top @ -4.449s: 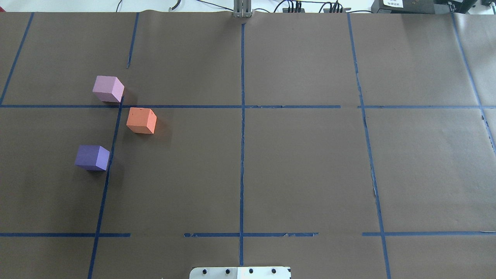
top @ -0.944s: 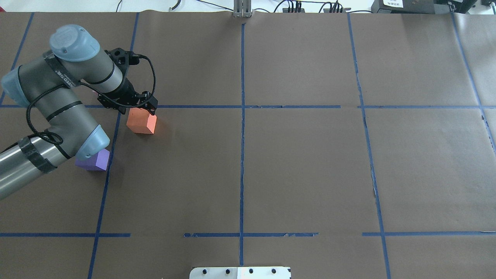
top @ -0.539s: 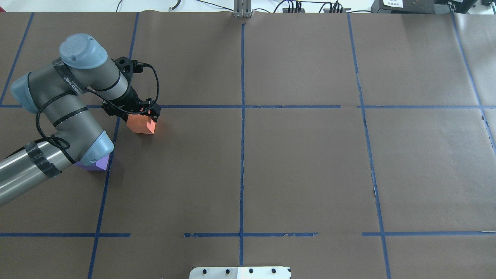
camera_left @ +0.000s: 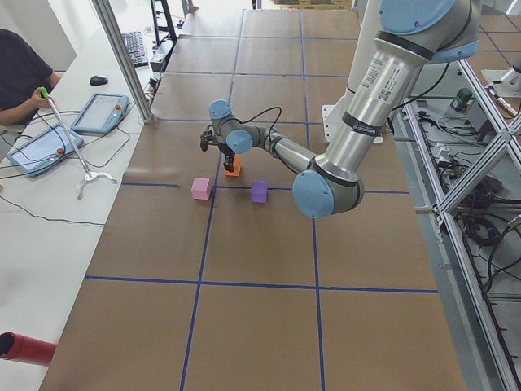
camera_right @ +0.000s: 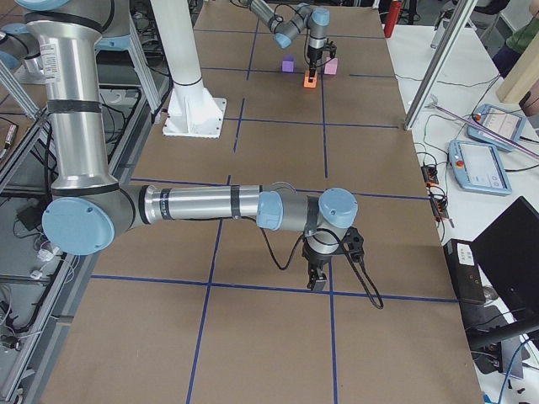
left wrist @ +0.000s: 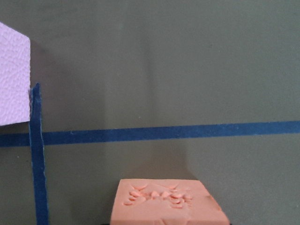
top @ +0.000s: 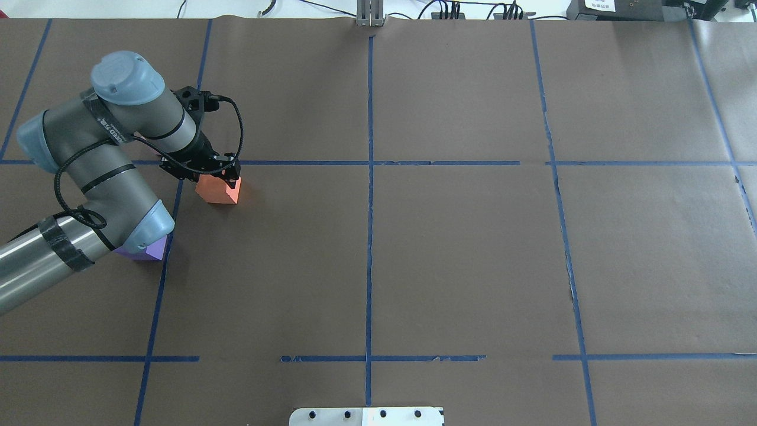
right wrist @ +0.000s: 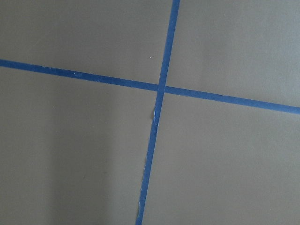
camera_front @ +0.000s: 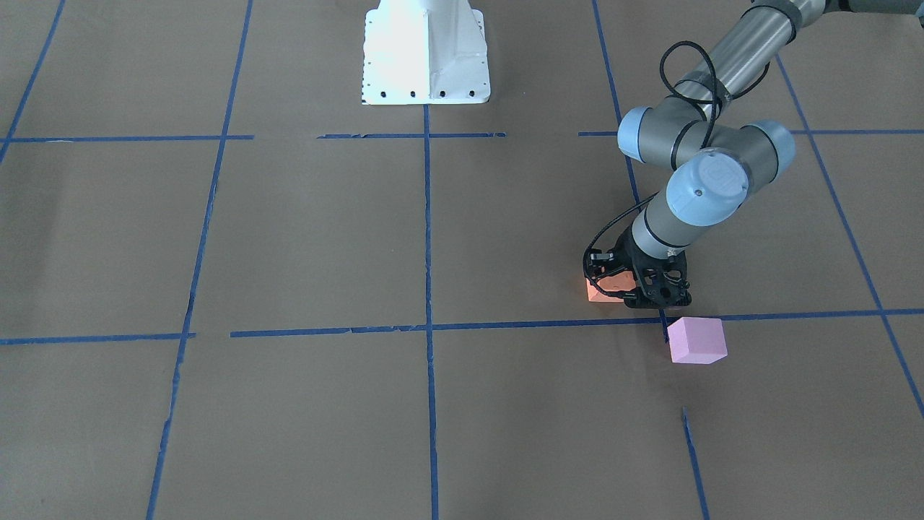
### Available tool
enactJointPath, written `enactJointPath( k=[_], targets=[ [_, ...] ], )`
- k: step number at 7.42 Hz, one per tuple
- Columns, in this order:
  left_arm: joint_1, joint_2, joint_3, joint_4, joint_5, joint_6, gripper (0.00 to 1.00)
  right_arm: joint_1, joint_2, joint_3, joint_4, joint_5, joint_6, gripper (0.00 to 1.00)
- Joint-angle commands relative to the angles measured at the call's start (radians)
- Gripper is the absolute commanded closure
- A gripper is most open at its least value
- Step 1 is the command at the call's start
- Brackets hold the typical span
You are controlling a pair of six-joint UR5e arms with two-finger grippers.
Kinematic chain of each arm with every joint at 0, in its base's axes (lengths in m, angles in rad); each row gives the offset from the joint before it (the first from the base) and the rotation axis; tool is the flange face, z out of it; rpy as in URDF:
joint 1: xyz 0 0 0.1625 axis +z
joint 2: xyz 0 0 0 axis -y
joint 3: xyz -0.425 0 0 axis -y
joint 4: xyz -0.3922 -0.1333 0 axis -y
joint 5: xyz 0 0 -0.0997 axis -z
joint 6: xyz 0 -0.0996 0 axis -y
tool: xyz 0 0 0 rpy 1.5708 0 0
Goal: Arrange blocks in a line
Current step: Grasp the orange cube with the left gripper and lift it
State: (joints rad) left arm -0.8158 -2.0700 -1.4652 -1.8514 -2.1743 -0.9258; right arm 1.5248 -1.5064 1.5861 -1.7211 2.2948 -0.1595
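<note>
The orange block (top: 220, 192) rests on the brown table, also in the front view (camera_front: 595, 292) and at the bottom of the left wrist view (left wrist: 166, 204). My left gripper (top: 214, 179) is down over it, fingers closed against its sides. The pale pink block (camera_front: 696, 339) sits just beyond it, hidden under my arm in the overhead view; its corner shows in the left wrist view (left wrist: 11, 79). The violet block (top: 149, 251) peeks out under my left elbow. My right gripper (camera_right: 317, 284) hangs low over bare table far away; I cannot tell whether it is open or shut.
Blue tape lines (top: 369, 236) divide the brown paper-covered table into a grid. The robot's white base plate (camera_front: 426, 50) stands at the near middle edge. An operator (camera_left: 20, 81) with tablets sits at a side bench past the far edge.
My left arm has come in since the first frame and lowered over the orange block. In the last half second the fingers narrowed onto it and the block shifted slightly.
</note>
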Motion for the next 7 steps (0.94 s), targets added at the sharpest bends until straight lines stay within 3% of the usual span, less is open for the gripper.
enactJointPath(
  k=[1, 4, 6, 7],
  targets=[
    [-0.086, 0.010, -0.085, 0.059, -0.016, 0.005, 0.98, 0.000, 0.000, 0.000, 0.000, 0.000, 0.000, 0.00],
    [-0.166, 0.172, -0.297, 0.135, -0.019, 0.015, 0.98, 0.000, 0.000, 0.000, 0.000, 0.000, 0.000, 0.00],
    [-0.175, 0.266, -0.333, 0.133, -0.013, 0.111, 0.98, 0.000, 0.000, 0.000, 0.000, 0.000, 0.000, 0.00],
    [-0.172, 0.262, -0.324, 0.132, -0.018, 0.113, 0.97, 0.000, 0.000, 0.000, 0.000, 0.000, 0.000, 0.00]
  ],
)
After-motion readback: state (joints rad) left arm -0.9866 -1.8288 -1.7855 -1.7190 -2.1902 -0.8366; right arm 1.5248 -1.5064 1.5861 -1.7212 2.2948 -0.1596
